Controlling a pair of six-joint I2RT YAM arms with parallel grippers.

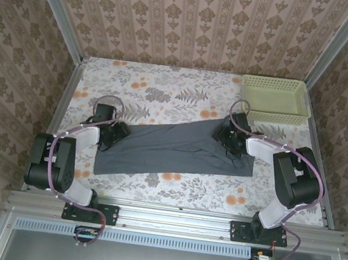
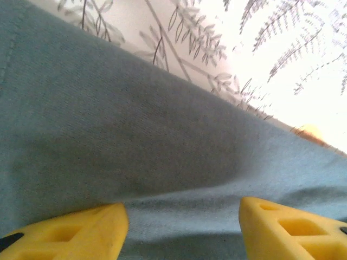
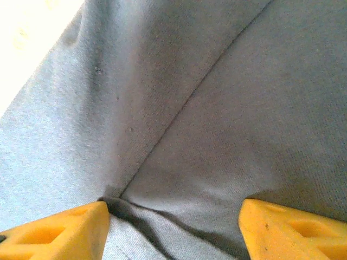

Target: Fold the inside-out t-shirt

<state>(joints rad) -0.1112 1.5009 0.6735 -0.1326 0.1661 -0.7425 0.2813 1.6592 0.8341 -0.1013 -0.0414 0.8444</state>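
Right now my left gripper [image 2: 183, 210] has its yellow fingers well apart, low over the left end of the t-shirt [image 1: 178, 148]. The right gripper [image 3: 173, 207] is spread just as wide, straddling a raised seam fold at the right end. The garment lies as a long band across mid-frame on the table [image 1: 166, 94], with bare floral surface above and below. A basket [image 1: 274, 98] sits upper right.
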